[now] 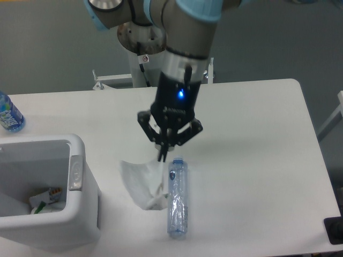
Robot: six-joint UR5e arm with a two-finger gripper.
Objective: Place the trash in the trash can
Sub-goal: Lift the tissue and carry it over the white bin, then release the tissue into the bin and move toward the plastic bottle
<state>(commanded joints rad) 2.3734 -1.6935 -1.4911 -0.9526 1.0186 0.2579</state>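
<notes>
A crumpled white plastic wrapper hangs pinched at its top edge in the clenched tips of the claw, its lower folds trailing down toward the white counter; whether they touch it or hang above it cannot be told. Just to the wrapper's right, by its lower corner, a clear crinkled bottle with a blue cap and a small blue label lies flat on the counter, its length running toward the front edge. The claw points down at a slant from the robot arm, a blue light glowing on its black body. To the left, well apart from the wrapper, stands the white trash can with a grey oblong panel on its near rim; 1 or more scraps with orange and green print lie inside it. At the far left edge of the counter, a 2nd bottle with a bright-blue label stands partly out of view.
</notes>
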